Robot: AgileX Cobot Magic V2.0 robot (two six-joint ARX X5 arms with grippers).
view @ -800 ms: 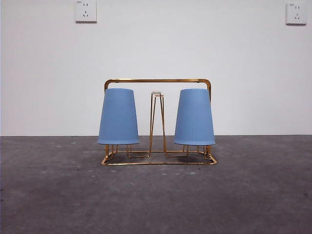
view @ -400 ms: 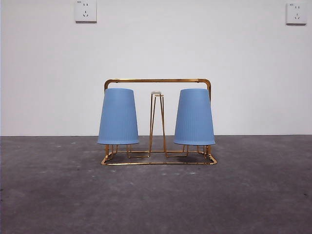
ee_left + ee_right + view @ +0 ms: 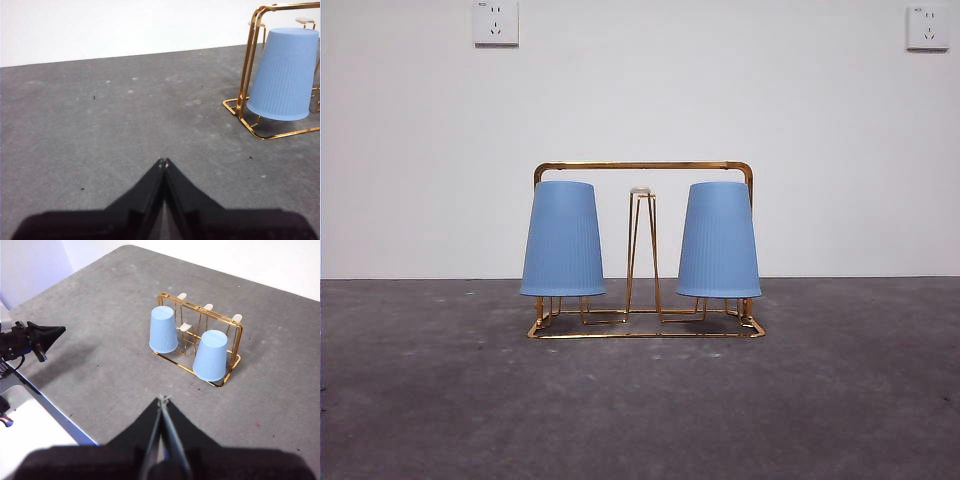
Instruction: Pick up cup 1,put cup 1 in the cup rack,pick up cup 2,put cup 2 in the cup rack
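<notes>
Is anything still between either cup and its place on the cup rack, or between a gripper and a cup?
Nothing visible does. Both blue cups already sit upside down on the cup rack. The left gripper and right gripper are shut and apart from the rack, with only bare table between.

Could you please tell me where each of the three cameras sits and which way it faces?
Front view: low at table height, looking level at the cup rack holding two blue cups; no arm shows.
Left wrist view: low over the table, facing the rack's end and one blue cup; left tool shut.
Right wrist view: high, looking down at the whole rack; right tool shut.
All three share the rack.
</notes>
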